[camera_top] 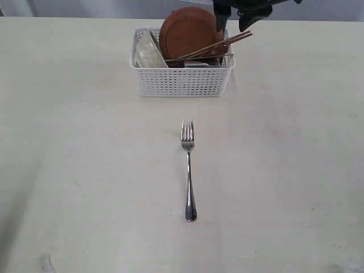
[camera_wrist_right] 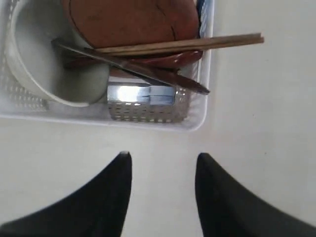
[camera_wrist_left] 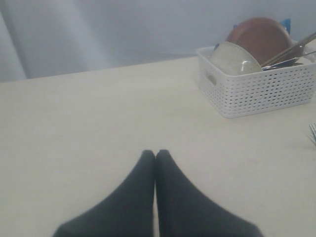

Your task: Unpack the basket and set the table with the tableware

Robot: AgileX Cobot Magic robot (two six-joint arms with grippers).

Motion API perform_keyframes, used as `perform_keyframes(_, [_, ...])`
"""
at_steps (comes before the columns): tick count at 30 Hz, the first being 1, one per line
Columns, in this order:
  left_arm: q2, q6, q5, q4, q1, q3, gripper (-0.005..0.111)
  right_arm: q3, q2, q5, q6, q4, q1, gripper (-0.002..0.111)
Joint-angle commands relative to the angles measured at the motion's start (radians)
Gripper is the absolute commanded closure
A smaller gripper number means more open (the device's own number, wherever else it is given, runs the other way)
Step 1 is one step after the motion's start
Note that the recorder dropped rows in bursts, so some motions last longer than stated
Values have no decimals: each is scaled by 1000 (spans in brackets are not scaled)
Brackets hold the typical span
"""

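The white basket (camera_top: 182, 81) stands at the far middle of the table (camera_top: 85, 170). In it lean a reddish-brown plate (camera_top: 187, 31), a pale bowl (camera_top: 149, 51) and brown chopsticks (camera_top: 223, 44) that stick out over the right rim. The right wrist view also shows a steel knife (camera_wrist_right: 133, 66), a clear cup (camera_wrist_right: 140, 94) and a reddish-brown spoon (camera_wrist_right: 170, 60) in the basket (camera_wrist_right: 148, 121). A steel fork (camera_top: 188, 165) lies on the table in front of it. My right gripper (camera_top: 234, 23) (camera_wrist_right: 163, 157) hangs open and empty over the basket's far right corner. Far off to the left, my left gripper (camera_wrist_left: 155, 154) is shut and empty.
A blue packet (camera_wrist_right: 205, 15) stands behind the plate against the basket's end wall. Bare tabletop lies on both sides of the fork and around the basket (camera_wrist_left: 256, 89). A pale wall runs behind the table's far edge.
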Motion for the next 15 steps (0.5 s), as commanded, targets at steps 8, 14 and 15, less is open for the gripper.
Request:
perform_keyframes(8, [-3,0,1,3,-6,2,107,-7,128,-92,-459,-279,67,68])
perform_keyframes(14, [-3,0,1,3,-6,2,107,-7,214,-92,-514,-342,109,68])
perform_keyframes(15, [-3,0,1,3,-6,2,107,-7,228,-92,-514,-353,115,68])
